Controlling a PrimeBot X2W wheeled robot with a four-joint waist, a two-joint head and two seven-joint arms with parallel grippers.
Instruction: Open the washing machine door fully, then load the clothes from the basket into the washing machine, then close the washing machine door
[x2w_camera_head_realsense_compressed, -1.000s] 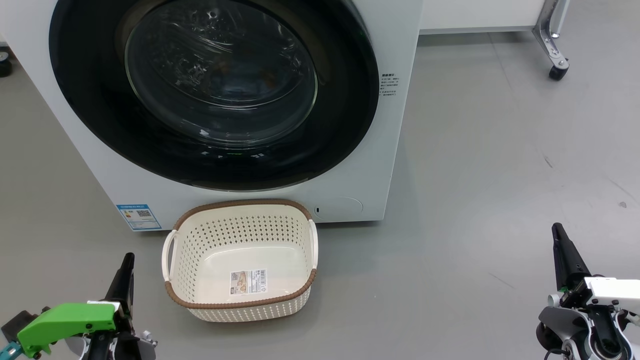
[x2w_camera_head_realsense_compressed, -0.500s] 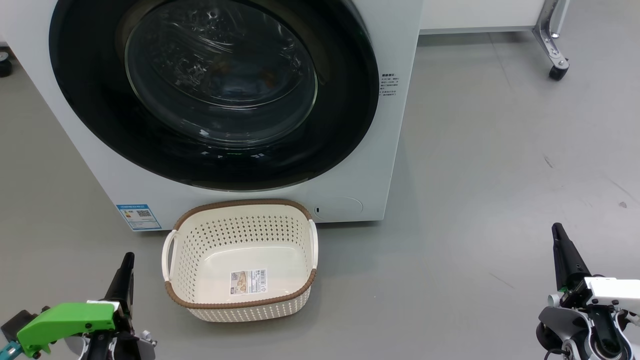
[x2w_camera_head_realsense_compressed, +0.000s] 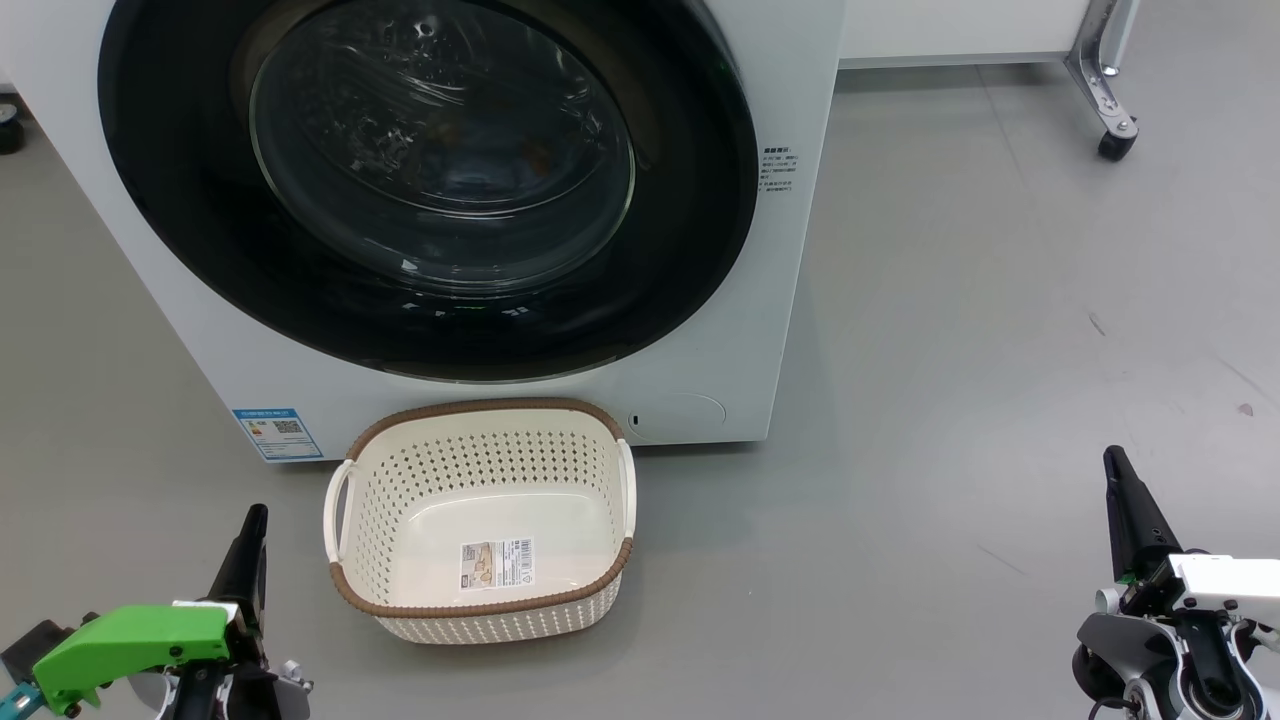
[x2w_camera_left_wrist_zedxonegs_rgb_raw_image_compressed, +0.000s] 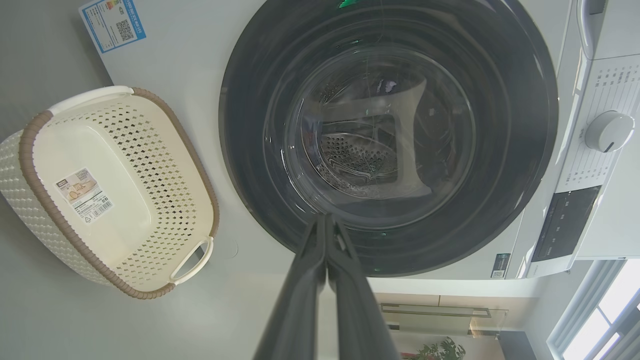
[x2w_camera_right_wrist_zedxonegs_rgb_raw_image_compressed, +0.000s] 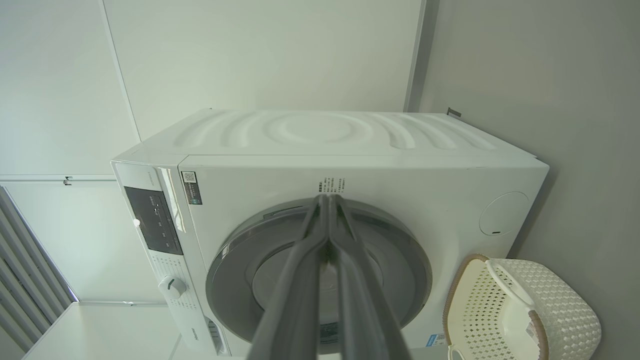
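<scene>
Both grippers are closed and hold nothing: the left gripper (x2w_camera_head_realsense_compressed: 257, 513) has its two dark fingers pressed together, and the left wrist view shows the same, with the left gripper (x2w_camera_left_wrist_zedxonegs_rgb_raw_image_compressed: 326, 218) pointing at the lower rim of the door. It hangs above the floor (x2w_camera_head_realsense_compressed: 950, 400) just to the left of the basket (x2w_camera_head_realsense_compressed: 490, 628), near the left handle (x2w_camera_head_realsense_compressed: 338, 500) but apart from it. The right gripper (x2w_camera_head_realsense_compressed: 1112, 458) is closed in the same way and is well apart from the basket, far on its right side; in the right wrist view the right gripper (x2w_camera_right_wrist_zedxonegs_rgb_raw_image_compressed: 327, 198) points toward the upper front of the machine. The basket stands upright on the floor, and on its bare cream bottom lies a label sticker (x2w_camera_head_realsense_compressed: 496, 564). Directly behind the basket stands the washing machine (x2w_camera_head_realsense_compressed: 745, 340), very near the basket's back rim; whether they touch I cannot tell. The washing machine door (x2w_camera_head_realsense_compressed: 690, 200) is above and behind the basket and is shut flat against the white front. Through its glass bowl (x2w_camera_head_realsense_compressed: 440, 150) I see dim shapes and one small orange-brown spot (x2w_camera_head_realsense_compressed: 540, 155), but what they are I cannot tell. A blue label sticker (x2w_camera_head_realsense_compressed: 277, 433) is on the machine front, behind the basket and to its left. Far behind the basket to the right, a metal leg with a caster wheel (x2w_camera_head_realsense_compressed: 1115, 145) stands on the floor.
</scene>
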